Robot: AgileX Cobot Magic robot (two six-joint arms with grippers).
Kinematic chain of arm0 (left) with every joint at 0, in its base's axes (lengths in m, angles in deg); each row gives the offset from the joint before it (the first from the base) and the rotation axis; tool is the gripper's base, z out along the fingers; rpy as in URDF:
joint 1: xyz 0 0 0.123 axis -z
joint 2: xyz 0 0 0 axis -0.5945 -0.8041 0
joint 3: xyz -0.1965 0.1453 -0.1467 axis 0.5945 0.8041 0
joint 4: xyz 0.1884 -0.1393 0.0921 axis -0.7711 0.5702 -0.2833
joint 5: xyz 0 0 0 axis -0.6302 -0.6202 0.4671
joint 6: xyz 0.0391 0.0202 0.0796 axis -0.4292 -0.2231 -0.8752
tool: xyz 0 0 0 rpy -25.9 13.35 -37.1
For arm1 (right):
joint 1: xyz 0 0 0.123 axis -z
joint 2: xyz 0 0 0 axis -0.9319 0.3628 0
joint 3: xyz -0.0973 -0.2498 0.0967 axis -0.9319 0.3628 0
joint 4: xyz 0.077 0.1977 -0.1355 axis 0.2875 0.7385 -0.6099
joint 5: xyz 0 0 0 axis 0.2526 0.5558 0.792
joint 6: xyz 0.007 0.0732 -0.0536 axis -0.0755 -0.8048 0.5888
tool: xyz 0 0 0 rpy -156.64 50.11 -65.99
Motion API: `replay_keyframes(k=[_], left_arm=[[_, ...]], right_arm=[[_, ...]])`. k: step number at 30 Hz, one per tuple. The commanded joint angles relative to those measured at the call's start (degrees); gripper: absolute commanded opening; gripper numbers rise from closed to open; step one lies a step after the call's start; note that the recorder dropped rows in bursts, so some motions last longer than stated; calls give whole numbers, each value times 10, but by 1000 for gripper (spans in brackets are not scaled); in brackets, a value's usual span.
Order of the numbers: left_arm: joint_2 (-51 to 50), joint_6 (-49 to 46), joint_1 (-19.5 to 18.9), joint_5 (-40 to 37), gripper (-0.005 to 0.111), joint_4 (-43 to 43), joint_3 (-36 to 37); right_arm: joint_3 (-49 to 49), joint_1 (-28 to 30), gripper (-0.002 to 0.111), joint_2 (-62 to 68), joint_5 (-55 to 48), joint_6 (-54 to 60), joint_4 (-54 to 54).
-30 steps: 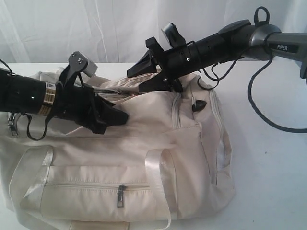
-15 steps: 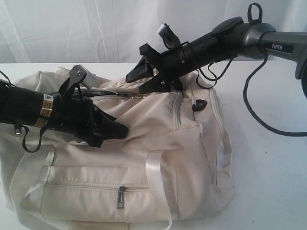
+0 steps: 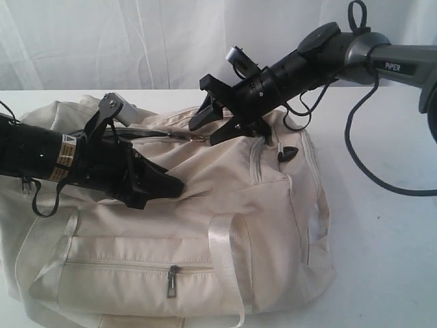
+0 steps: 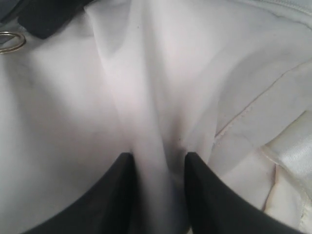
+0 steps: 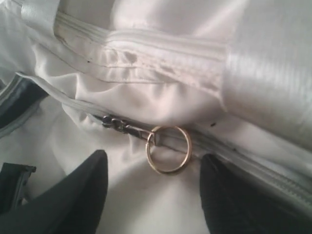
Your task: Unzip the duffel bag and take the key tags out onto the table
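The cream duffel bag [image 3: 205, 225] lies on the white table [image 3: 382, 239]. My left gripper [image 3: 167, 186] [image 4: 157, 155] is shut on a raised fold of the bag's top fabric, just in front of the top zipper. My right gripper [image 3: 205, 128] [image 5: 152, 160] hangs open just above the zipper's metal ring pull [image 3: 198, 139] [image 5: 168, 149], which lies flat between its fingers without touching them. Left of the pull the zipper gapes, showing the shadowed inside [image 5: 13, 103]. The key tags are hidden.
A front pocket zipper pull [image 3: 172, 280] hangs low on the bag's near side. A pale webbing handle [image 3: 229, 260] loops over the front. A black tab [image 3: 285, 152] sits on the bag's right end. The right arm's cable [image 3: 372, 164] droops over the table.
My right gripper has dropped lower and slightly rightward toward the ring pull. My left gripper moved down a little with the fabric, then held still.
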Motion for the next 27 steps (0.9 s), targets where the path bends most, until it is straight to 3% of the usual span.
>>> replay_keyframes(k=[1, 14, 27], left_arm=[[1, 4, 4, 7, 40, -8, 5], [1, 3, 4, 7, 40, -8, 5], [1, 3, 4, 7, 40, -8, 5]], right_arm=[[0, -11, 54, 20, 8, -16, -10], [0, -21, 54, 51, 24, -16, 31], [0, -36, 54, 68, 7, 4, 173]])
